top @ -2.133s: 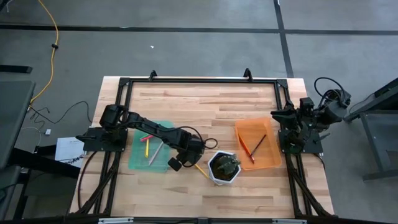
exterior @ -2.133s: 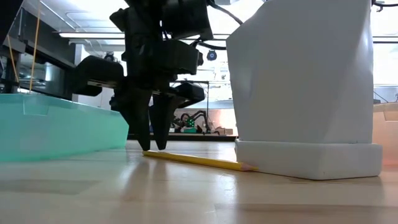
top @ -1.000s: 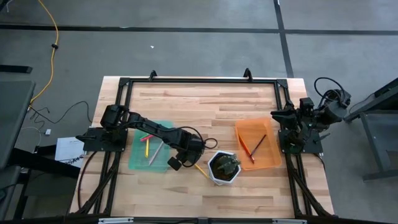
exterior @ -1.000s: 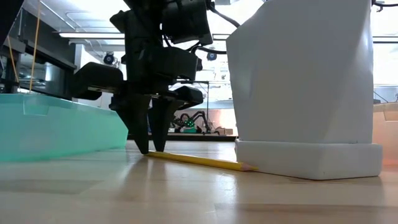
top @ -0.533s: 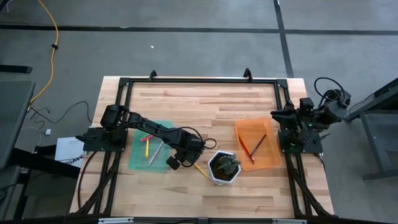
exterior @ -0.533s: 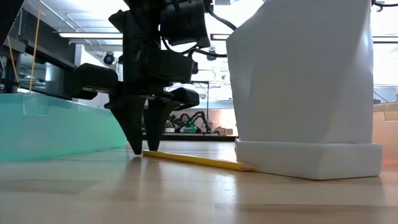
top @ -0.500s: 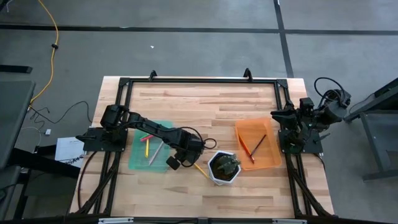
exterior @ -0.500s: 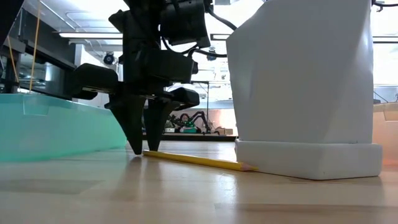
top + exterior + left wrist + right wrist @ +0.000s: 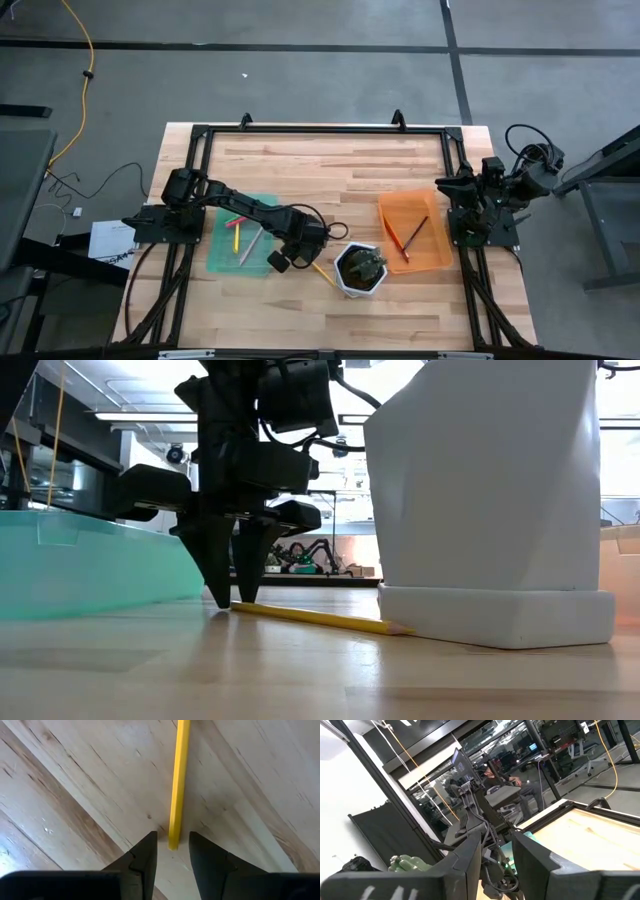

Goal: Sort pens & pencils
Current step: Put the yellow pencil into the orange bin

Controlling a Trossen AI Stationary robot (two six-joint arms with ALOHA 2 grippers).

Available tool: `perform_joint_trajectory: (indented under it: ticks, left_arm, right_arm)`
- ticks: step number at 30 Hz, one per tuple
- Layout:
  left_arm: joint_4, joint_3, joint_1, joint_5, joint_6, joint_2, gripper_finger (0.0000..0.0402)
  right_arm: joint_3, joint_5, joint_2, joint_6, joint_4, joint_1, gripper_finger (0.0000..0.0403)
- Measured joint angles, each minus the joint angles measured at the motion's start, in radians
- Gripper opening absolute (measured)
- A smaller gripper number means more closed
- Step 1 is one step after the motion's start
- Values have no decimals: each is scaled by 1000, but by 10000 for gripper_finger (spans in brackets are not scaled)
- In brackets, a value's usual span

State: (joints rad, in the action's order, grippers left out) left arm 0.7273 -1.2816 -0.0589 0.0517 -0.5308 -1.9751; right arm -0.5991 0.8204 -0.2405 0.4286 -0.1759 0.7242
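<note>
Here, left fingers (image 9: 171,851) stand parted astride the yellow pencil (image 9: 177,780) on the wooden table (image 9: 330,170).

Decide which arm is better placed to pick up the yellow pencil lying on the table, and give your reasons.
Left. The left gripper is open, its fingers down at the table astride the end of the yellow pencil. The right gripper, also open, waits raised at the table's right edge.

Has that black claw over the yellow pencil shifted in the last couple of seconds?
Yes. In the low view the left gripper slid slightly away from the white pot, toward the teal tray.
</note>
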Motion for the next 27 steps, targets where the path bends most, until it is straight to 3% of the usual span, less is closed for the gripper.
perform_joint_trajectory:
  ticks: [27]
  left_arm:
    - [4, -1, 0, 13, -23, -6, 101]
  right_arm:
    - [0, 0, 0, -7, 0, 0, 103]
